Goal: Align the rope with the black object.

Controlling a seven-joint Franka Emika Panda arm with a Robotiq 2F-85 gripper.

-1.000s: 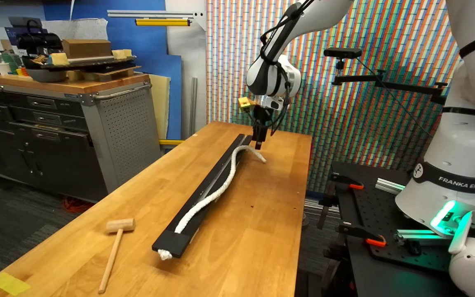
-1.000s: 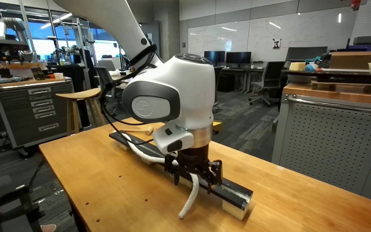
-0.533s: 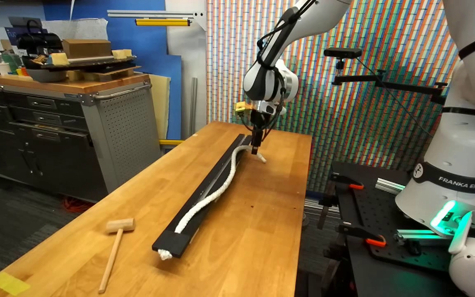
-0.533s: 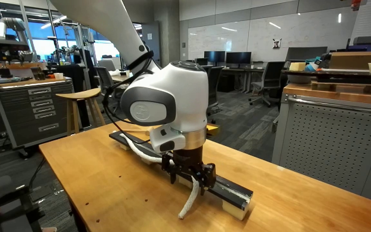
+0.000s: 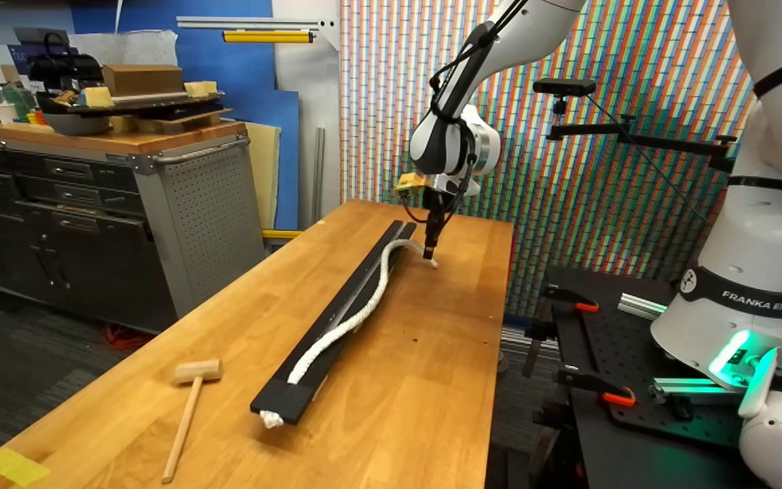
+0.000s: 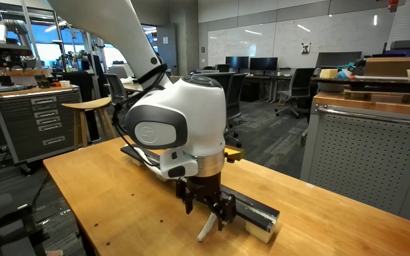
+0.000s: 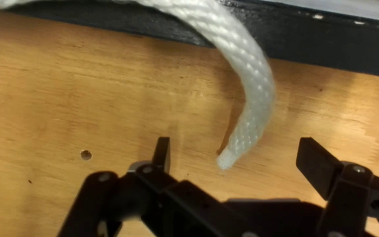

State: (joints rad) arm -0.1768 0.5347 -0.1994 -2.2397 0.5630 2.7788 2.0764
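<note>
The white rope [image 5: 383, 280] runs along the long black bar [image 5: 316, 339] on the table. Its near end passes under a black cover at the bar's end, and a frayed tip pokes out. Its middle bows toward the bar's edge. Its far part curves off the bar, and the loose end rests on or just above the wood, as the wrist view shows the rope [image 7: 250, 70] leaving the bar [image 7: 324, 42]. My gripper [image 7: 234, 154] is open, its fingers on either side of the loose end, not touching it. In an exterior view the gripper [image 6: 205, 218] hides part of the rope.
The bar stands on pale blocks [image 6: 260, 231] above the wooden table [image 5: 418, 407]. A wooden mallet [image 5: 199, 371] lies beside the bar's near end. Yellow tape [image 5: 16, 467] sticks to the table's corner. A workbench with a perforated side [image 6: 365, 160] stands beyond the table.
My open gripper has shifted slightly near the rope's loose end and come lower. The rope and the bar have not visibly moved.
</note>
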